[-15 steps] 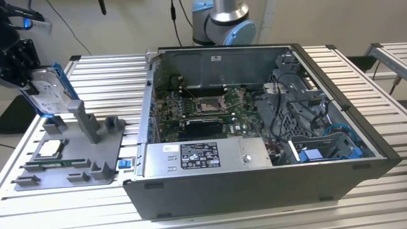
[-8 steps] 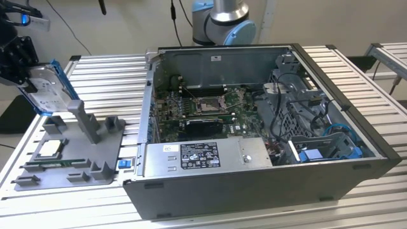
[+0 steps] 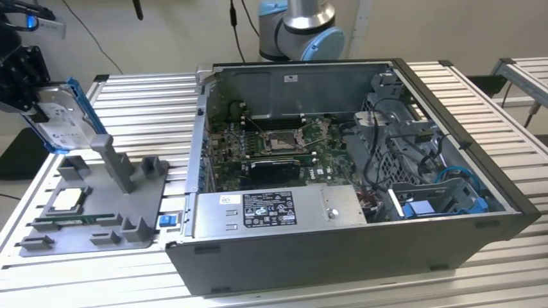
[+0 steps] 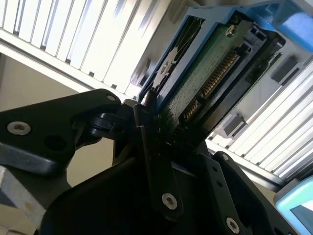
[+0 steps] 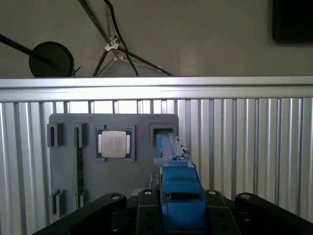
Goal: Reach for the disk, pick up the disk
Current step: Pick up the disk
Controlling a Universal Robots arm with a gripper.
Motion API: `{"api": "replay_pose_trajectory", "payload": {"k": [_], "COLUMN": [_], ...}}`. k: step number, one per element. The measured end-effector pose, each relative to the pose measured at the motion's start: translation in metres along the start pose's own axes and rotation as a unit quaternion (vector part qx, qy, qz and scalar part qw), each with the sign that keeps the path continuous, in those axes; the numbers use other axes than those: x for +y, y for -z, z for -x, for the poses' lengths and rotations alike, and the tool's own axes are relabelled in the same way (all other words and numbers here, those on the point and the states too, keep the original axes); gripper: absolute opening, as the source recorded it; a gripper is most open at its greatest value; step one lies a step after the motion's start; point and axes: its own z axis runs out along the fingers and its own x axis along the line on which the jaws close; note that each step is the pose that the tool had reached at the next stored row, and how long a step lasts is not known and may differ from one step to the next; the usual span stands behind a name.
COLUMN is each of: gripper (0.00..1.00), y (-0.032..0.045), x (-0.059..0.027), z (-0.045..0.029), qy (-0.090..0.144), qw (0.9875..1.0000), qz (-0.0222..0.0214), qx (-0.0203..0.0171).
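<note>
In the exterior view the disk (image 3: pixel 61 122), a silver drive with a white label in a blue bracket, hangs on edge at the exterior view's far left. It is clear of the grey tray (image 3: pixel 102 212) and just above the tray's far end. My gripper (image 3: pixel 38 106) is shut on it. In the second wrist view the black fingers (image 4: pixel 146 127) clamp the disk (image 4: pixel 205 78), whose green circuit-board side shows. In the first wrist view my gripper (image 5: pixel 173 196) holds the disk (image 5: pixel 176 181) edge-on over the tray (image 5: pixel 142 166).
The tray carries upright posts (image 3: pixel 111 160), a small square silver chip (image 3: pixel 68 200) and a memory stick (image 3: pixel 73 221). An open computer case (image 3: pixel 342 160) stands beside it, at the exterior view's right. The arm's base (image 3: pixel 299 32) rises behind the case. All rest on a slatted aluminium table (image 3: pixel 145 102).
</note>
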Motion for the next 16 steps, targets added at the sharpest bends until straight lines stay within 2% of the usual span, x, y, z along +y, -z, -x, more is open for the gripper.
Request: {"api": "replay_pose_trajectory", "payload": {"k": [16], "gripper": [0.0], "y": [0.0147], "x": [0.0002], "z": [0.001], "qy": [0.0], "qw": [1.0], "qz": [-0.0001], "qx": [0.0]}}
